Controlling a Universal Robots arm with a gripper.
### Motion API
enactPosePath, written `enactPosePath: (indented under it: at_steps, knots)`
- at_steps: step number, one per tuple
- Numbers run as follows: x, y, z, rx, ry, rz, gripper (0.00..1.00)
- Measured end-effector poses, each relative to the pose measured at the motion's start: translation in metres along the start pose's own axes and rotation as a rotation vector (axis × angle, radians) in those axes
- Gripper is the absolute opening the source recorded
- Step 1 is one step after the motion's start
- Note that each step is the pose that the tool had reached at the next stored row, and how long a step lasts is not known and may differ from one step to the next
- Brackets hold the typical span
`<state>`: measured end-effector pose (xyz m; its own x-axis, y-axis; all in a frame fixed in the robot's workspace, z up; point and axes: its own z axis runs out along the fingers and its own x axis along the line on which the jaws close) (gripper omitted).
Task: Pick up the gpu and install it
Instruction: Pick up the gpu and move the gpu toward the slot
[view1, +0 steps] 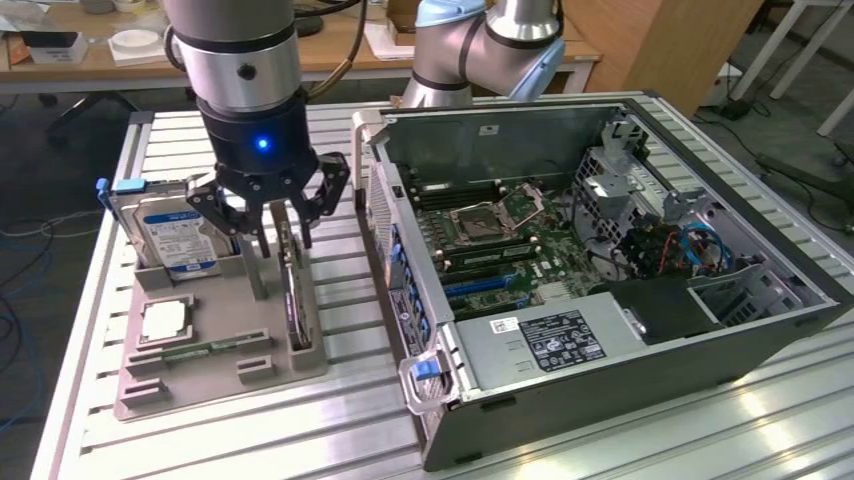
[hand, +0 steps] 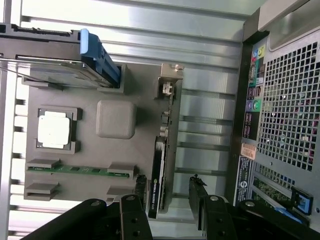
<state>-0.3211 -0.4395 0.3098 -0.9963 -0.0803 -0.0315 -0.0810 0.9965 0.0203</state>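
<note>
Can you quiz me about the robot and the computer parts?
1. True or false: the gripper is open, right over the gpu.
2. Which part has a blue label? A) hard drive B) memory stick C) cpu
3. Fill in: the gpu stands on its edge in the grey ____.
Key: 1 true; 2 A; 3 tray.
</note>
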Motion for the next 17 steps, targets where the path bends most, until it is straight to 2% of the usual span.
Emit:
enactPosePath:
  at_steps: [17]
  knots:
    - [-0.0038,-0.001,0.0056,0.0,0.0001,-0.001,0.47]
